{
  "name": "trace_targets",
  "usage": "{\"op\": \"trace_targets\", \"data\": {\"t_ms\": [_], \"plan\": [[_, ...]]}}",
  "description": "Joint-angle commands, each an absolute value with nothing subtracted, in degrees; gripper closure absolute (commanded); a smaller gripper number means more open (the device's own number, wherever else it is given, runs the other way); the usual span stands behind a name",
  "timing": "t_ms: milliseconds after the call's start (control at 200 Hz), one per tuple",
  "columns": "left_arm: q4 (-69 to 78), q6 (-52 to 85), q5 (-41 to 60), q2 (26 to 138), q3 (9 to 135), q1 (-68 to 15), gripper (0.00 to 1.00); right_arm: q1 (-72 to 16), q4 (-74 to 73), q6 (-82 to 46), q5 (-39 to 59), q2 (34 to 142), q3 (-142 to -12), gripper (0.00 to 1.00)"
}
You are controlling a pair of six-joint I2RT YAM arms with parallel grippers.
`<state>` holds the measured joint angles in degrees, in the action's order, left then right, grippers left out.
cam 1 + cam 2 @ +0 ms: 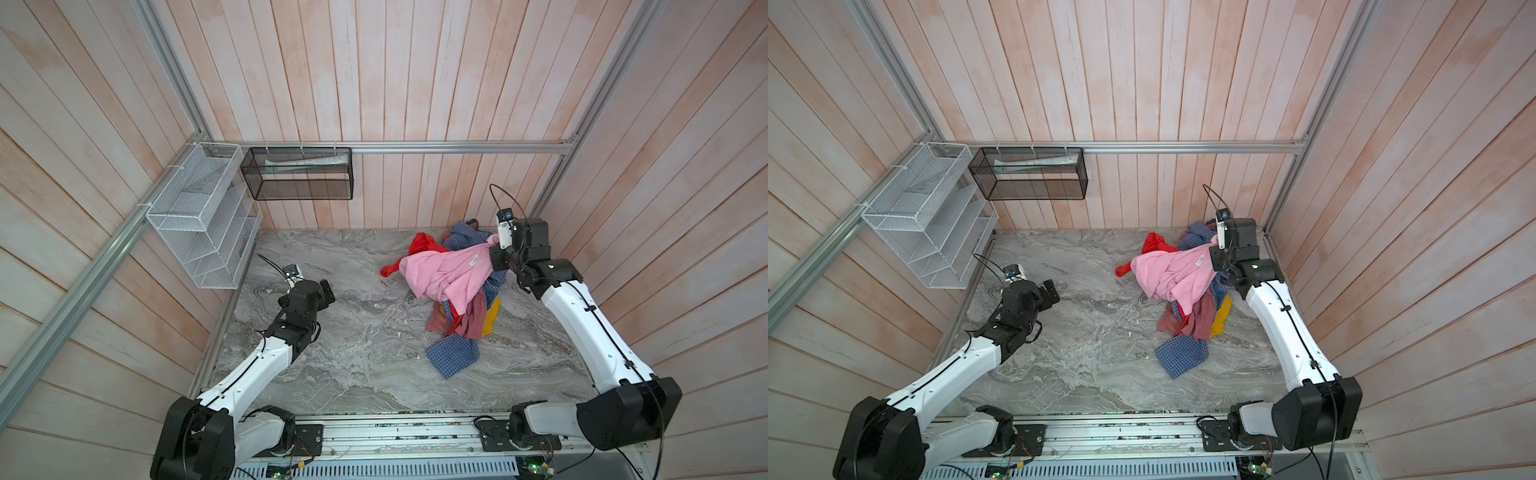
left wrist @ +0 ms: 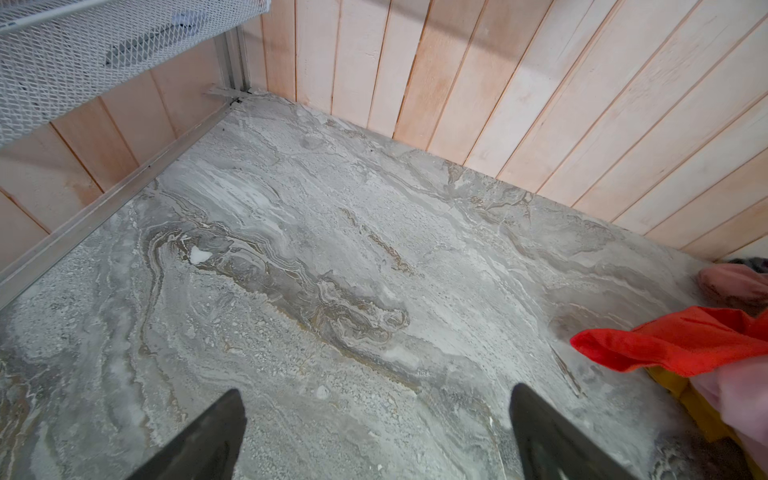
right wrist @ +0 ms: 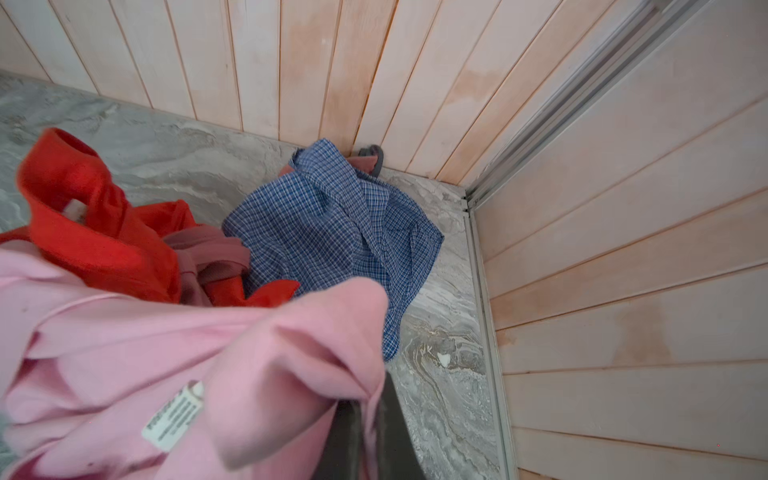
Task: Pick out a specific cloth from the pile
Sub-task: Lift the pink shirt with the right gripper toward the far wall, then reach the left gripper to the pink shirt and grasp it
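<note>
Pink, top views: the cloth (image 1: 442, 276), light pink with a small white label (image 1: 473, 260), sits in the right half of the frame in both top views. It is draped over the pile (image 1: 465, 328) and stretched toward the right, where one corner is bunched.
Right gripper, top views: the right gripper (image 1: 493, 251) has its fingers clamped narrow on that bunched corner, lifted off the pile.
Pile, top views: a red garment (image 1: 424, 245) sticks out at the upper left of the cloth. A blue checked shirt (image 1: 453, 353) spreads below it on the surface (image 1: 353, 353), with mauve fabric (image 1: 476, 320) and a bit of yellow (image 1: 493, 318) between.
Left gripper, top views: the left gripper (image 1: 328, 293) hovers left of centre, well apart from the pile, its fingers wide with nothing between them.
Walls, top views: a white wire rack (image 1: 199, 216) and a black mesh basket (image 1: 299, 174) hang in the upper left.
Left wrist view: both dark fingers (image 2: 208, 440) stand far apart over bare marbled surface. The red garment's tip lies near them, with yellow under it.
Right wrist view: the cloth fills the near part, its fabric pinched between two dark fingers (image 3: 395, 428), with the label just beside the grip. Beyond it lie the red garment, the mauve fabric and the checked shirt, which stops short of the corner of the walls.
</note>
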<state>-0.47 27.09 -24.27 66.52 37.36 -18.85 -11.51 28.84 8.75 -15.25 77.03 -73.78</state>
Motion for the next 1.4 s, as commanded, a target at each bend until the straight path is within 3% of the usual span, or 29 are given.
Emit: {"op": "trace_targets", "data": {"t_ms": [0, 350, 600, 850, 1075, 1395], "plan": [[-0.7, 26.4, -23.1, 67.4, 39.2, -19.5, 0.00, -9.1, 25.5, 7.2, -19.0, 76.9, -70.0, 1.00], [0.9, 24.4, -15.9, 77.5, 46.0, -25.3, 0.00, 3.3, 21.8, 3.3, -12.8, 76.3, -60.2, 1.00], [2.8, 22.6, -11.4, 88.8, 55.8, -30.8, 0.00, 6.2, 20.7, 1.2, -9.5, 76.5, -57.6, 1.00], [7.5, 22.9, 7.2, 97.4, 63.7, -36.0, 0.05, 6.2, 18.2, -2.4, -1.1, 75.0, -55.1, 1.00], [9.0, 27.3, 15.3, 101.7, 64.9, -42.2, 0.05, 6.2, 16.6, -2.9, 2.7, 75.5, -52.2, 1.00], [1.3, 28.1, 7.4, 111.1, 76.4, -44.3, 0.07, 6.2, 15.7, -2.8, 4.6, 75.4, -51.6, 1.00]]}}
